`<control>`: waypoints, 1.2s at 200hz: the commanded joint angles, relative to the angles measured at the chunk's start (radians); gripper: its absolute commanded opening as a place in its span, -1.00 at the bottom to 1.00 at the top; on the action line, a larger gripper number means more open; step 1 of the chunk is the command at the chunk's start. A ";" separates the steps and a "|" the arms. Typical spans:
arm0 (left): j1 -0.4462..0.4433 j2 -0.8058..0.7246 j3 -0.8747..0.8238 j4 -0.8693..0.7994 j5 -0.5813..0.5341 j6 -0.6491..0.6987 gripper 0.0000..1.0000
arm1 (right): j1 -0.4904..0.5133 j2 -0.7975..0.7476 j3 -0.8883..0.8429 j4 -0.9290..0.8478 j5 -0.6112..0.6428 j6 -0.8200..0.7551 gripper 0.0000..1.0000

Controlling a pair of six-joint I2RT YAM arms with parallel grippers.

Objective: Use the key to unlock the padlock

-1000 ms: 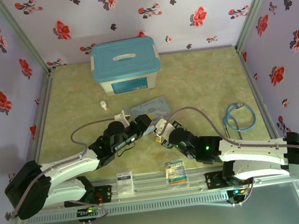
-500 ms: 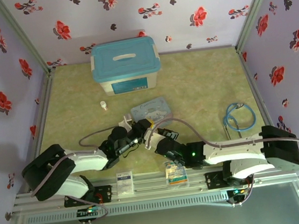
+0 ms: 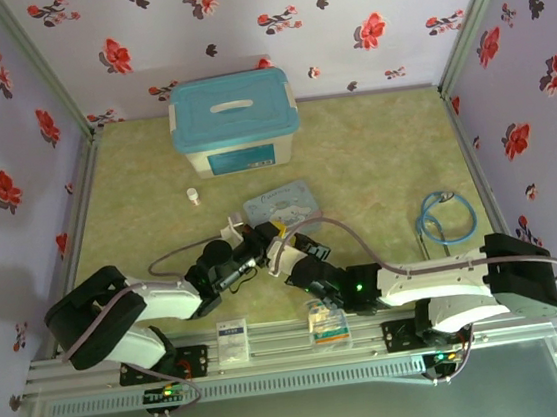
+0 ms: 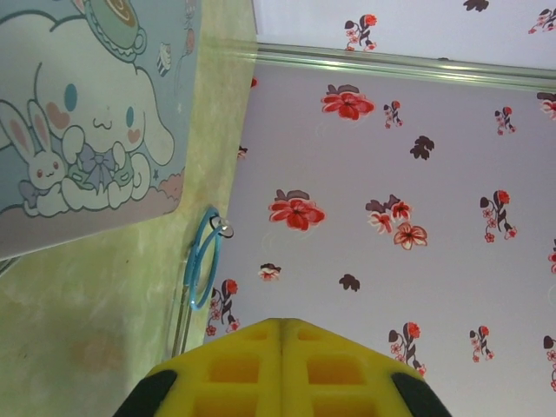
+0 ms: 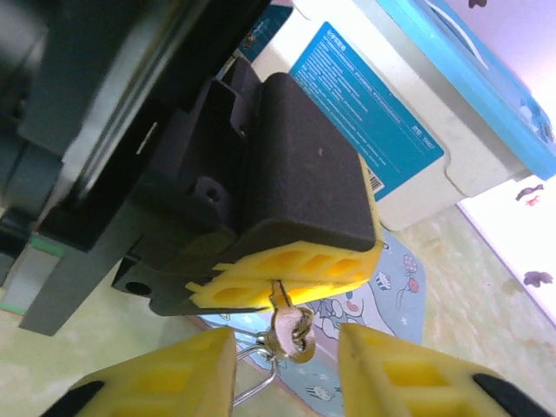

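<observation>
The key (image 5: 289, 328) is a tiny silvery piece. Its blade is pinched between the yellow pads of my left gripper (image 5: 278, 282), and its head hangs below with a thin wire loop (image 5: 252, 375) beside it. My right gripper (image 5: 287, 347) stands open, one yellow finger (image 5: 178, 378) on each side of the key head, touching nothing. In the left wrist view the left gripper (image 4: 280, 328) has its pads pressed together. From above, both grippers meet just in front of the cartoon tin (image 3: 283, 203): left (image 3: 270, 238), right (image 3: 289, 253). The padlock is hidden.
A white box with a blue lid (image 3: 233, 118) stands at the back. A small white bottle (image 3: 192, 195) is left of the tin. A coiled blue cable (image 3: 446, 218) lies at the right. Two packets (image 3: 233, 339) (image 3: 327, 322) sit on the front rail.
My left gripper has closed on the key. My right gripper, shut before, has let go and opened. My right arm has shifted a little to the left and nearer.
</observation>
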 commanded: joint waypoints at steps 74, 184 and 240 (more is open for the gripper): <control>-0.001 -0.036 0.007 0.047 -0.011 0.200 -1.00 | -0.403 -0.483 -0.281 0.191 -0.749 0.801 0.62; 0.027 -0.171 0.036 0.004 0.055 0.469 -1.00 | -0.652 0.140 -0.274 1.161 -1.303 1.569 0.20; 0.048 -0.270 0.056 -0.126 0.052 0.523 -1.00 | -0.604 0.142 -0.255 1.162 -1.315 1.550 0.07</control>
